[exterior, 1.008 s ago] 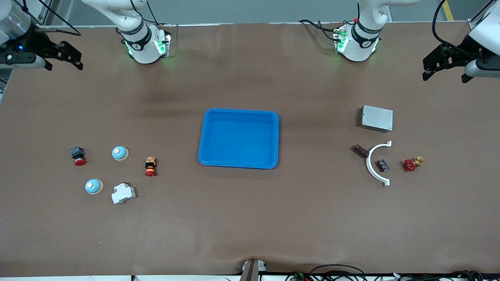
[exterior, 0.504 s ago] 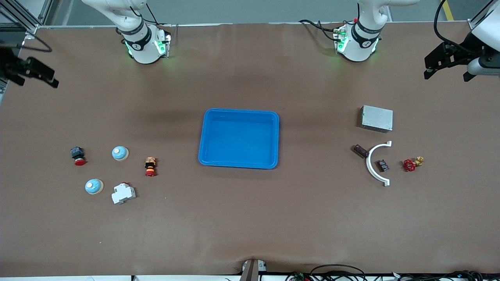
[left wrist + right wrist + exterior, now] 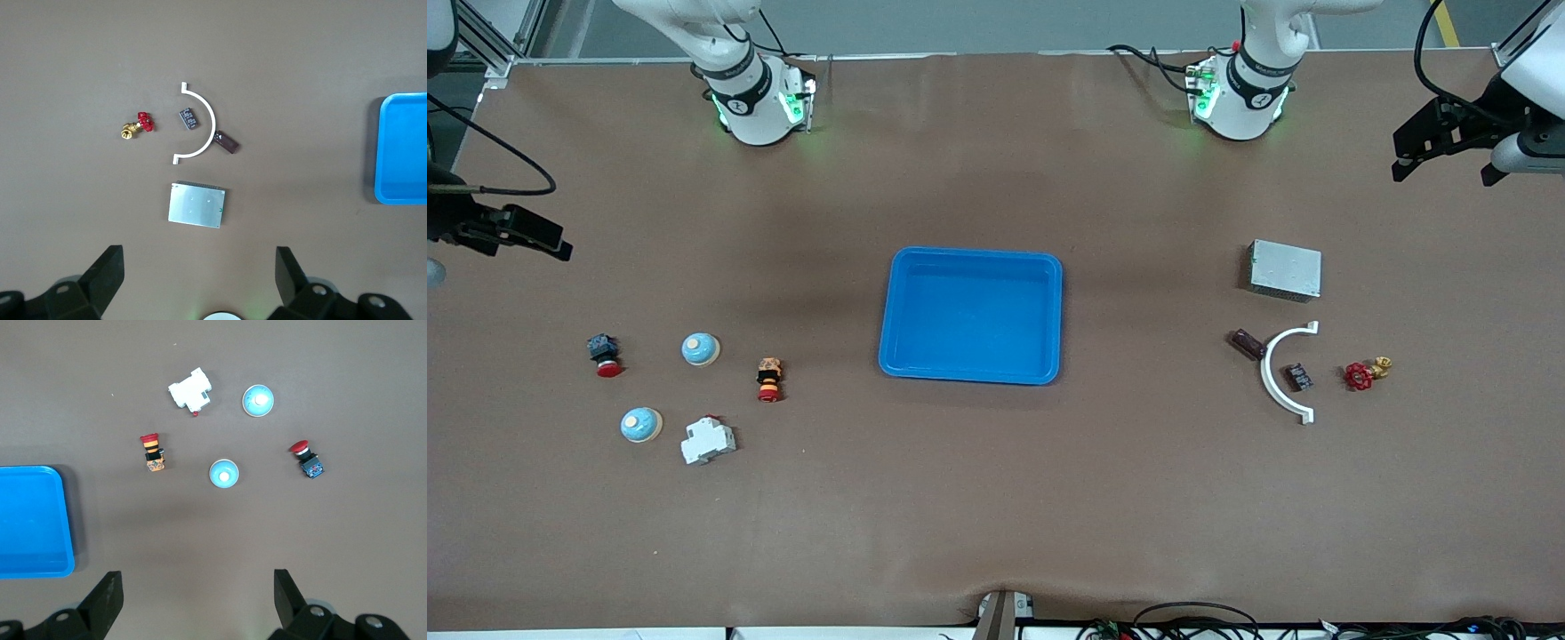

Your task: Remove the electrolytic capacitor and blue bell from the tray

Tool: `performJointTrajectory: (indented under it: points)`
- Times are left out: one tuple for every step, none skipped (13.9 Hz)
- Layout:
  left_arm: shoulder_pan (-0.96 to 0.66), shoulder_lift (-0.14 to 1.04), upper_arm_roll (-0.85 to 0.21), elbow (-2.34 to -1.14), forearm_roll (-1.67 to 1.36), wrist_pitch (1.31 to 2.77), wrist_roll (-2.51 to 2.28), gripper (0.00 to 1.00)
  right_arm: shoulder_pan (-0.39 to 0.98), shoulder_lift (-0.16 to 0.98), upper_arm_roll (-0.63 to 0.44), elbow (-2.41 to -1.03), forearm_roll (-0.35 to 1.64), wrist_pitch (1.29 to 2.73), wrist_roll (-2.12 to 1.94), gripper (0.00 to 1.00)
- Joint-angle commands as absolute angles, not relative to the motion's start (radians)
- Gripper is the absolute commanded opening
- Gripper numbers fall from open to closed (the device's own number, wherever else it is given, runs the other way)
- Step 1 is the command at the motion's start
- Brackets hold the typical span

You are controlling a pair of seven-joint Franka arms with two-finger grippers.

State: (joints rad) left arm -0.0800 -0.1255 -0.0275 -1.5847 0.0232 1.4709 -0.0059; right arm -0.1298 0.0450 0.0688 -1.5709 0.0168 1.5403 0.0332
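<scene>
A wide brown table fills the scene, with a blue tray sitting empty at its middle. Toward the right arm's end lie two blue bells: one bell farther from the front camera, the other bell nearer, just beside a white breaker. A red push button and an orange-and-red switch flank them. Toward the left arm's end, a dark capacitor lies inside the curve of a white arc piece, with a second capacitor just outside it, a red valve beside, and a grey metal box farther back. The right gripper hangs high over the bells' end of the table, jaws spread wide, nothing between them. The left gripper hangs over the table edge by the metal box, jaws equally released and empty.
</scene>
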Motion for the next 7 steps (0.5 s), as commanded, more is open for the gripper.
performJointTrajectory:
  points:
    - [-0.081, -0.110, -0.023, -1.557, 0.021, 1.451, -0.015, 1.00, -0.133, 0.048, 0.075, -1.572, 0.029, 1.539, 0.052, 1.00]
    - [-0.080, -0.110, -0.021, -1.557, 0.021, 1.451, -0.014, 1.00, -0.133, 0.046, 0.075, -1.572, 0.029, 1.534, 0.054, 1.00]
    - [-0.078, -0.107, -0.021, -1.555, 0.021, 1.451, -0.009, 1.00, -0.135, 0.046, 0.077, -1.572, 0.029, 1.532, 0.054, 1.00]
    - [-0.077, -0.107, -0.020, -1.555, 0.021, 1.451, -0.008, 1.00, -0.133, 0.043, 0.075, -1.571, 0.029, 1.532, 0.054, 1.00]
    - [-0.077, -0.107, -0.020, -1.555, 0.021, 1.451, -0.006, 1.00, -0.133, 0.043, 0.075, -1.571, 0.029, 1.532, 0.054, 1.00]
    - [-0.077, -0.107, -0.020, -1.557, 0.023, 1.451, -0.008, 1.00, -0.135, 0.043, 0.075, -1.571, 0.029, 1.532, 0.054, 1.00]
    - [-0.078, -0.106, -0.020, -1.557, 0.021, 1.451, -0.014, 1.00, -0.137, 0.043, 0.075, -1.571, 0.029, 1.529, 0.054, 1.00]
